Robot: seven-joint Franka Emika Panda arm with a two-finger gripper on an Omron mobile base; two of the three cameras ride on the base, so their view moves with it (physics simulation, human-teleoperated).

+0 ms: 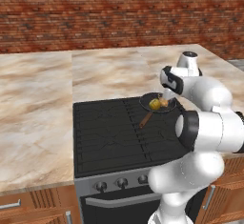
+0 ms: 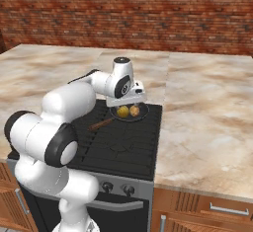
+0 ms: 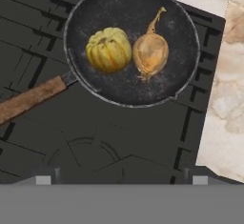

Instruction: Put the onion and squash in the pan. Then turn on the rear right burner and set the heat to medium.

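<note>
- I am seeing the end effector (image 3: 119,178) hanging open and empty above the pan (image 3: 128,87).
- The squash (image 3: 108,49) and the onion (image 3: 150,51) are lying side by side and touching inside the pan, onion at the squash's 3 o'clock.
- The pan is sitting on the rear right burner (image 1: 159,116), near the marble counter (image 3: 226,99), its wooden handle (image 3: 31,99) pointing toward 8 o'clock in the hand view.

No lettering, label, brand, number or sign can be read anywhere; the stove's front panel (image 1: 119,182) and its knobs (image 1: 122,182) show no legible markings; the pan (image 3: 128,87), the cooktop (image 3: 57,132) and the brick wall (image 1: 95,18) carry no writing that can be made out
</note>
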